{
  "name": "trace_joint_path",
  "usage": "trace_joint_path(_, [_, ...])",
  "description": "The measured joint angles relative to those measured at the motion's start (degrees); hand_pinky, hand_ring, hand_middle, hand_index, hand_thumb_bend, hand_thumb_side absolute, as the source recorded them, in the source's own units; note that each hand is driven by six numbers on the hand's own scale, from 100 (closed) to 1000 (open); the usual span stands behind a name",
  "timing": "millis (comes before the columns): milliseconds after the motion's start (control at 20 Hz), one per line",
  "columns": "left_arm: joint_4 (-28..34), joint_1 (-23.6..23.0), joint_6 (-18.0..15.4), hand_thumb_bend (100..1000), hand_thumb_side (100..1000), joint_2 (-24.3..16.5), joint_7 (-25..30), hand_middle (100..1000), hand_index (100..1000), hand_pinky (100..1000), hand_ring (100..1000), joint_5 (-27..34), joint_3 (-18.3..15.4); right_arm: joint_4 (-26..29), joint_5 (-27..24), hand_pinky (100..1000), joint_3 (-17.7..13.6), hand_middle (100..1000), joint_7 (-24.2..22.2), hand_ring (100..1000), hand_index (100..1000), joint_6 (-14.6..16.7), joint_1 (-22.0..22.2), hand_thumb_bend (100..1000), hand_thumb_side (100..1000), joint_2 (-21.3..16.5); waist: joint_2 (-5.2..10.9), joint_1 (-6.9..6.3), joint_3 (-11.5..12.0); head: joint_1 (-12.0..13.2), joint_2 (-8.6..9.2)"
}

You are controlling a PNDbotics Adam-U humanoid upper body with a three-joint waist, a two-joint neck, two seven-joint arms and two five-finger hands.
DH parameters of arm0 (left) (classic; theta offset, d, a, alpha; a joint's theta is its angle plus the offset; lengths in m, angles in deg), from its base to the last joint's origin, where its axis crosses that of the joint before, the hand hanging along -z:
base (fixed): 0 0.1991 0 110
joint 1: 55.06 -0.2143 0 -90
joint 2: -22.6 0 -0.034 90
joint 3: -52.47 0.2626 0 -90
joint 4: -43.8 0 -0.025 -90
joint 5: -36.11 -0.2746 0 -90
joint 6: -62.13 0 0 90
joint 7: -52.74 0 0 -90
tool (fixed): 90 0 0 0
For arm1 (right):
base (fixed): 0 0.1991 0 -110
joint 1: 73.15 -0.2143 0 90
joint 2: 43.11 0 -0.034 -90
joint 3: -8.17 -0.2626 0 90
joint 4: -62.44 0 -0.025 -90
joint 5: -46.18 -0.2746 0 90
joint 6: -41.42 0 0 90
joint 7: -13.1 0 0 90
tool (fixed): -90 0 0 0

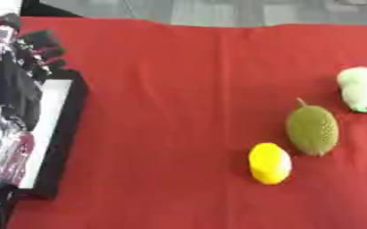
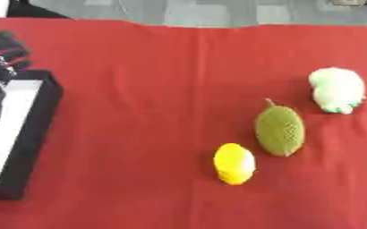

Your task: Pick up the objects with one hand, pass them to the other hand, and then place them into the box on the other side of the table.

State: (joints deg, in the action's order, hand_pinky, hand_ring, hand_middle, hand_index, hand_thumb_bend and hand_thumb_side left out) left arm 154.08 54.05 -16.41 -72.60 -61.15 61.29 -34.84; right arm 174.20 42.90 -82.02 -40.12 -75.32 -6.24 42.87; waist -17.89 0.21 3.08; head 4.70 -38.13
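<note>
Three objects lie on the red cloth at the right: a yellow lemon (image 1: 270, 163), a green spiky durian (image 1: 312, 129) just behind it, and a pale green and white object (image 2: 337, 89) farthest right. The black box (image 1: 67, 121) with a white floor stands at the left edge. My left hand (image 1: 32, 50) hovers over the box's far end, its black fingers relaxed and spread with nothing in them. My left arm covers much of the box's inside. A bit of the right hand shows at the right edge.
A reddish patch (image 1: 17, 154) and some blurred small shapes show on my shiny arm above the box. The red cloth (image 1: 171, 112) runs to the grey floor at the far edge.
</note>
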Motion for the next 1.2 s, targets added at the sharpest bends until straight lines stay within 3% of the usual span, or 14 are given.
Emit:
trace_joint_path(350, [0.0,0.1,-0.1,217,875,0.0,-0.1,626,701,794,719,0.0,0.0,0.0,0.0,838,0.0,771,0.0,771,764,0.0,0.0,100,495,0.0,0.0,0.0,0.5,-1.3,-0.09])
trace_joint_path(650, [0.0,0.1,-0.1,215,873,-0.1,-0.1,626,701,793,719,0.0,0.0,-0.3,-0.1,848,0.0,794,-0.9,796,784,-0.9,-0.3,100,458,-0.7,0.11,0.02,0.8,-2.5,-2.35])
trace_joint_path(850, [0.0,-0.2,-0.1,215,867,-0.8,-0.1,626,701,793,720,-0.1,0.0,-0.5,-0.8,856,0.6,812,-3.4,818,802,-3.4,-1.6,100,439,-3.6,2.01,0.24,0.6,-2.3,-3.3])
trace_joint_path(1200, [-0.4,-1.0,-0.1,214,866,-1.5,-0.1,627,701,793,720,-0.3,0.0,-0.1,-2.0,881,3.5,866,-10.9,862,835,-11.1,-3.9,100,446,-10.4,2.91,1.07,0.4,-2.1,-3.6])
